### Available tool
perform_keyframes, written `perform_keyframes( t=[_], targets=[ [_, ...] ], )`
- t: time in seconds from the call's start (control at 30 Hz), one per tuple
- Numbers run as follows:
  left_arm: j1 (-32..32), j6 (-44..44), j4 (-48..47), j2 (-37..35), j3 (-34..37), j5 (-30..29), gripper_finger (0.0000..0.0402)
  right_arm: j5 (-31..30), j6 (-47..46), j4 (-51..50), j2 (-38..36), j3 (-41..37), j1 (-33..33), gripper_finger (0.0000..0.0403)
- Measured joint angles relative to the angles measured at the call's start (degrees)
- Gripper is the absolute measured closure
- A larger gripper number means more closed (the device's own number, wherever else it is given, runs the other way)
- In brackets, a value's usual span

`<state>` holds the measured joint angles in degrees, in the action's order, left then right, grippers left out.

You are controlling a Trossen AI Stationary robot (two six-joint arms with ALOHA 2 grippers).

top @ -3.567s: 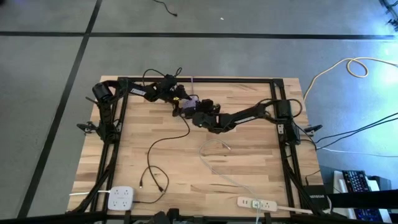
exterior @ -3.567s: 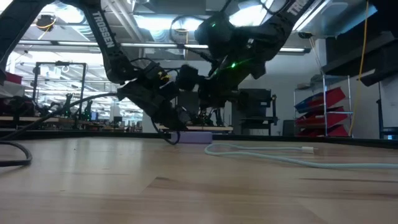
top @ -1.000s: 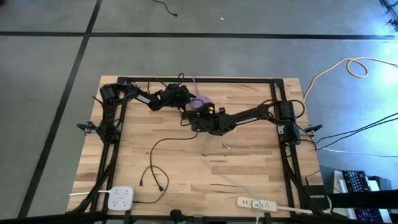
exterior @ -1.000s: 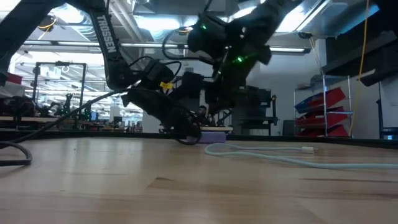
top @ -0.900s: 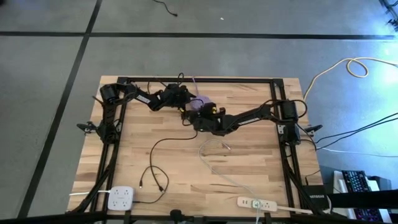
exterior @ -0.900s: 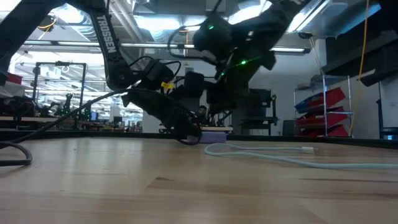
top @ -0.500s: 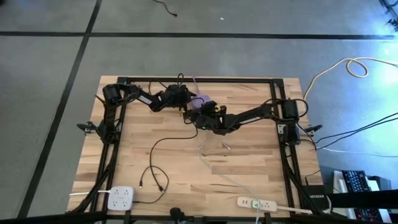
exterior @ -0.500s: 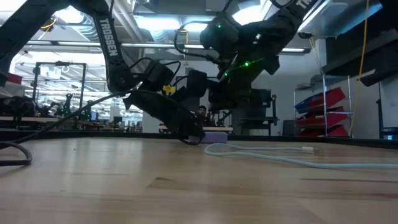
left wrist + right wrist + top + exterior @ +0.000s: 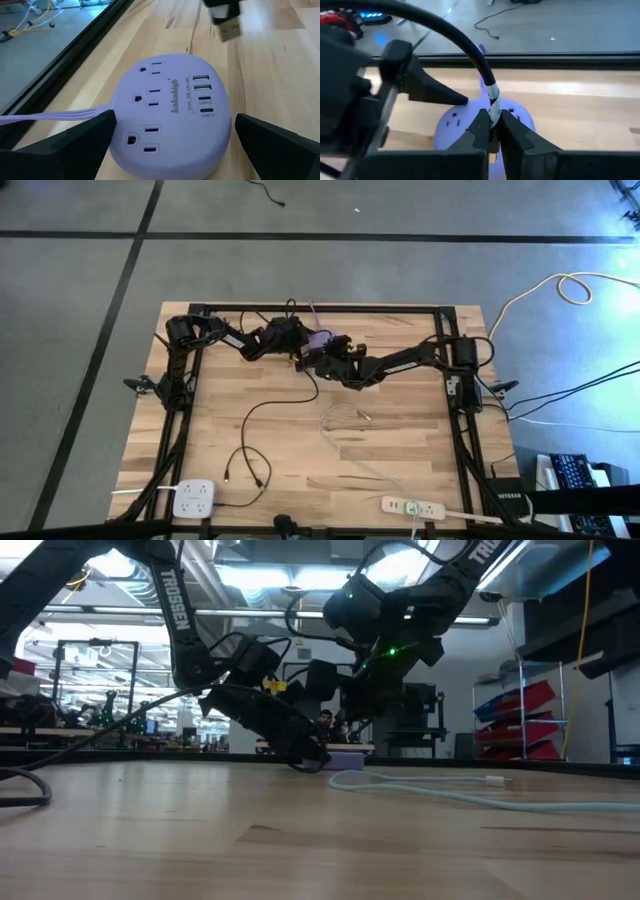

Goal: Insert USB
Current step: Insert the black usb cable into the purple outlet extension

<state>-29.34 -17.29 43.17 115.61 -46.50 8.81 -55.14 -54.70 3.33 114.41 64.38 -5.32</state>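
A round purple power hub (image 9: 170,110) with outlets and USB ports lies flat on the wooden table near its far edge (image 9: 320,340). My left gripper (image 9: 175,122) is open, with one finger on each side of the hub. My right gripper (image 9: 492,131) is shut on a black USB cable (image 9: 470,50). It hovers just above the hub (image 9: 318,360). The cable's metal USB plug (image 9: 223,22) hangs in the air over the table, just beyond the hub's USB ports (image 9: 200,92). My left gripper has a finger (image 9: 75,140) close against the hub's rim on each side, level with the table. I cannot tell whether they touch it. My right gripper pinches the black cable between its two fingers at a white band (image 9: 493,106) near the plug end. It comes slanting down from the table's right. The plug hangs clear of the hub, and the cable arcs back over the gripper.
The black cable trails toward the near left, where its free end (image 9: 240,470) lies. A white cable (image 9: 345,420) lies mid-table. Two white power strips (image 9: 195,498) (image 9: 412,506) sit at the near edge. The hub's purple cord (image 9: 45,117) runs to the far rail.
My right gripper has gone a little to the right, still shut on the cable. The hub has stayed where it was.
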Motion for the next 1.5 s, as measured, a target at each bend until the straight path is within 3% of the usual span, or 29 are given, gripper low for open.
perform_keyframes(
  t=[0.27,0.47,0.83,0.93,1.03,1.2,1.37,1.5],
  targets=[
    [0.02,-2.27,-0.68,0.0,0.07,-1.7,0.0002,-1.93,0.01,5.96,4.2,-0.02,0.04,0.0402],
    [0.0,-2.49,-1.02,0.0,0.07,-2.54,0.0002,-4.93,6.97,8.86,4.46,0.0,0.47,0.0402],
    [0.02,-4.14,-1.61,0.0,0.1,-1.89,0.0002,-1.0,11.72,10.56,4.46,-0.08,-0.03,0.0402],
    [0.02,-3.12,-1.35,0.0,0.11,-1.68,0.0002,-1.83,11.85,17.71,4.46,-3.28,0.0,0.0402],
    [0.03,-2.81,-1.13,0.0,0.15,-0.79,0.0002,-0.25,12.39,32.4,4.46,-10.43,-0.39,0.0402],
    [0.5,-2.69,-1.03,0.0,0.15,-0.6,0.0002,0.55,23.15,54.48,3.63,-17.97,0.39,0.0402],
    [0.48,-2.26,-0.69,0.0,0.17,-0.29,0.0002,5.16,26.25,58.03,4.03,-17.22,-0.81,0.0402],
    [0.48,-1.39,-0.52,0.0,0.17,-0.24,0.0002,0.86,22.7,57.47,5.65,-17.1,-0.8,0.0402]
  ],
)
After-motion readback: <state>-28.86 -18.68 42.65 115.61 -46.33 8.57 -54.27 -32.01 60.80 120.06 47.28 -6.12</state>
